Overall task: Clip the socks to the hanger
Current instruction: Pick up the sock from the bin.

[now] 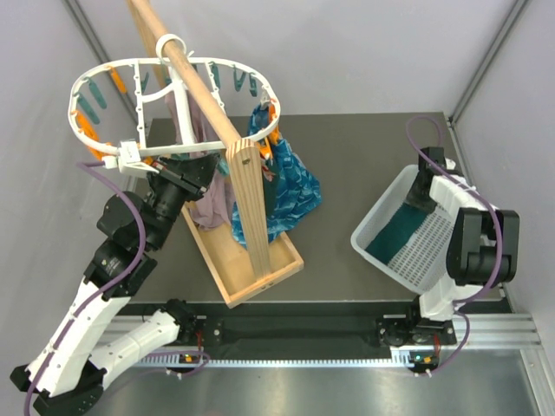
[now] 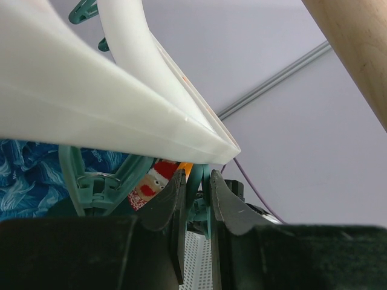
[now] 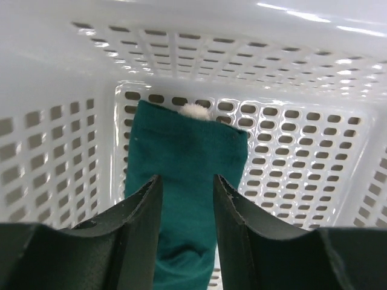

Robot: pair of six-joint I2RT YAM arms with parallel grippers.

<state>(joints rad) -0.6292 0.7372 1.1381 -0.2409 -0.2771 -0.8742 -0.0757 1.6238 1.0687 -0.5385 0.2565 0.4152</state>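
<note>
Right wrist view: the sock's (image 3: 181,157) near end passes behind the right fingers (image 3: 142,235) and off the bottom edge. The white tuft (image 3: 193,110) at its far end is unidentifiable. Left wrist view: hanger (image 2: 91,103) and pole (image 2: 357,54) are cropped, and the left fingers (image 2: 163,205) cover most of the peg (image 2: 196,187).

Checked top, left-wrist and right-wrist views: no legible text, label, brand, number or sign anywhere. Noted one small printed figure (image 2: 148,184) in red and white, Santa-like, towards 7 o'clock in the left-wrist view (a picture only, no lettering on it). Noted tiny lit spots on the arm bases (image 1: 422,356) at 5 o'clock in the top view (too small to read as markings).
</note>
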